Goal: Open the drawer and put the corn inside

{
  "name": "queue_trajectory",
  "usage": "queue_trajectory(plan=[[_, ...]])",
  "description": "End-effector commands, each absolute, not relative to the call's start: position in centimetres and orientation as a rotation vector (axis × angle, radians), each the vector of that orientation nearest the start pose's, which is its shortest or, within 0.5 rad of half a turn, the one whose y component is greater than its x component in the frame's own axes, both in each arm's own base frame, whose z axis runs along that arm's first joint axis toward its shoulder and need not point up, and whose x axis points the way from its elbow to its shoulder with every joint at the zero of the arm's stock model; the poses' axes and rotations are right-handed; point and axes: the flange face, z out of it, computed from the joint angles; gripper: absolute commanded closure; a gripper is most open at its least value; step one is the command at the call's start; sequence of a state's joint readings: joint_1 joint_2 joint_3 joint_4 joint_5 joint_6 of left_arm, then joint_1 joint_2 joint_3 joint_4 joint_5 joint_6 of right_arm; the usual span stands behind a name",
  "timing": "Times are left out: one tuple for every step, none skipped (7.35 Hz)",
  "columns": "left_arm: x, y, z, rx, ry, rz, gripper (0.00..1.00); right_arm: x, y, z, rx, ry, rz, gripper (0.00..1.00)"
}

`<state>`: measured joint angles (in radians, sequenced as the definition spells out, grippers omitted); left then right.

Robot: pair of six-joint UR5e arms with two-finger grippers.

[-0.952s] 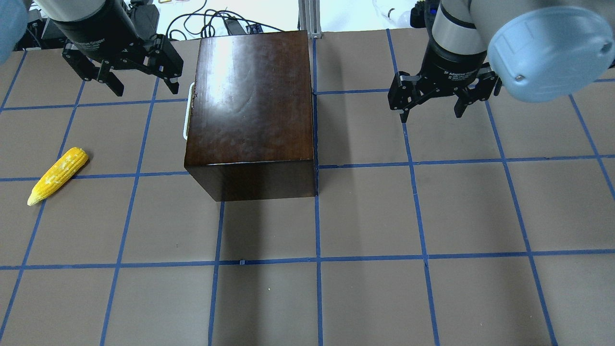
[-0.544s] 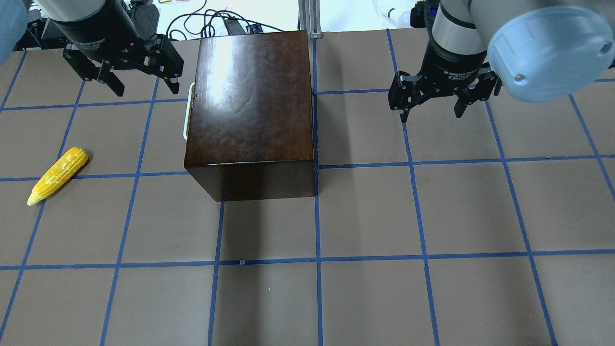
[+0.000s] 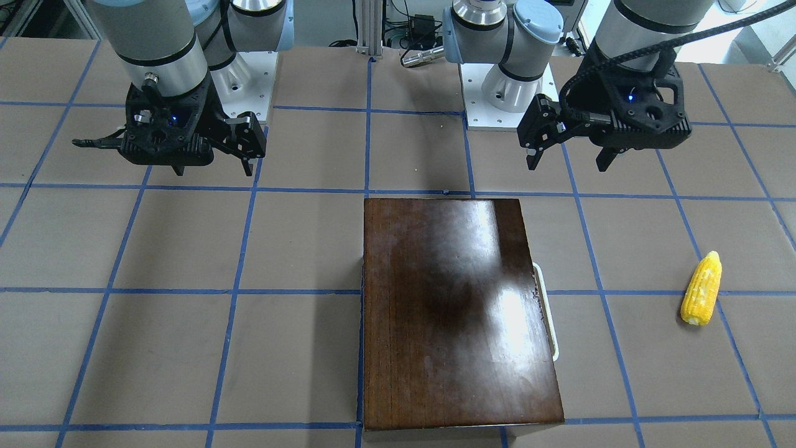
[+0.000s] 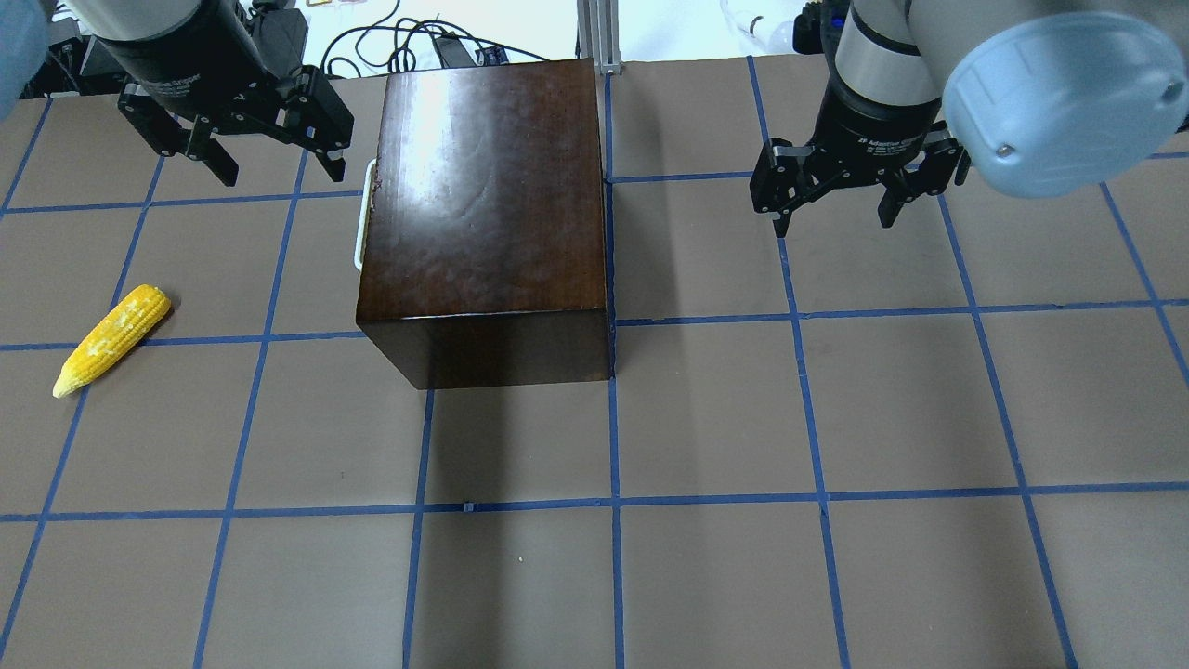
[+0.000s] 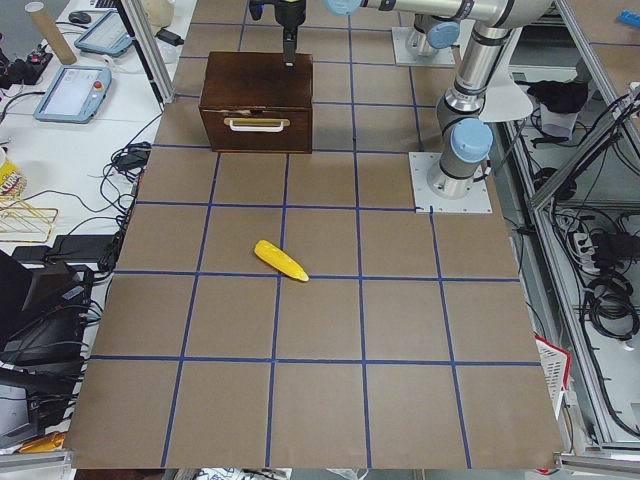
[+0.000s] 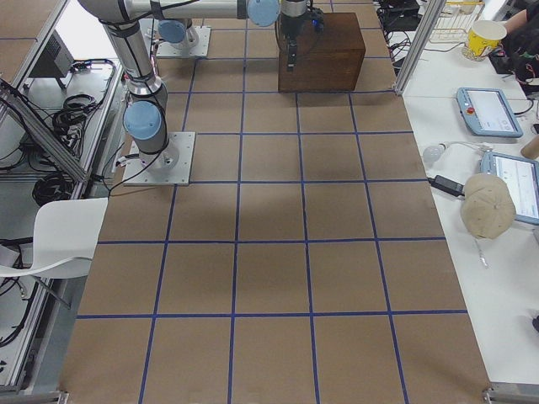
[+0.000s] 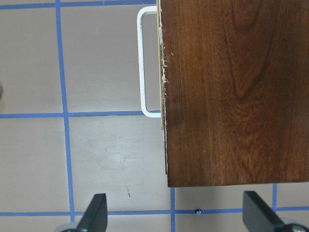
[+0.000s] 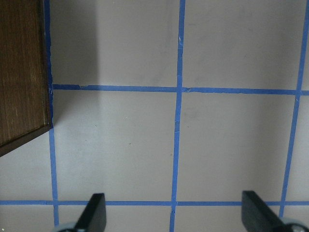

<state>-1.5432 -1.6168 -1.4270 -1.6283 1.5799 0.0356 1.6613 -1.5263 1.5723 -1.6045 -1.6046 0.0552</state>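
The drawer is found shut, and the corn is seen lying well apart from it. The left gripper and right gripper are held empty, jaws spread.

Silver-grey tubes, pale-blue joint caps — several screws visible. Black wrist housings, blue lights; ribbed cable upper right.

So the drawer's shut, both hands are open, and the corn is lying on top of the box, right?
No: the corn lies on the table, apart from the box, as the overhead view shows. The drawer is shut, the left hand and right hand open.
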Motion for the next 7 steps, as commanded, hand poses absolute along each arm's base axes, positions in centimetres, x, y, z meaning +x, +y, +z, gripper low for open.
queue_trajectory(plan=[[-11.8, -51.7, 53.0, 0.012, 3.132, -0.062, 0.00, 17.5, -49.5, 46.8, -0.056, 3.176, 0.016, 0.00], [-11.7, -51.8, 52.8, 0.012, 3.132, -0.057, 0.00, 17.5, -49.5, 46.8, -0.056, 3.176, 0.016, 0.00], [-11.2, -51.1, 53.6, -0.003, 3.126, -0.057, 0.00, 17.5, -49.5, 46.8, -0.056, 3.176, 0.016, 0.00], [-11.1, -51.2, 53.4, -0.012, 3.133, -0.041, 0.00, 17.5, -49.5, 46.8, -0.056, 3.176, 0.016, 0.00], [-10.9, -51.2, 53.5, -0.015, 3.129, -0.042, 0.00, 17.5, -49.5, 46.8, -0.056, 3.176, 0.016, 0.00], [-10.7, -51.3, 53.4, 0.000, 3.125, -0.042, 0.00, 17.5, -49.5, 46.8, -0.056, 3.176, 0.016, 0.00], [-10.0, -52.5, 52.6, -0.017, 3.136, -0.029, 0.00, 17.5, -49.5, 46.8, -0.056, 3.176, 0.016, 0.00]])
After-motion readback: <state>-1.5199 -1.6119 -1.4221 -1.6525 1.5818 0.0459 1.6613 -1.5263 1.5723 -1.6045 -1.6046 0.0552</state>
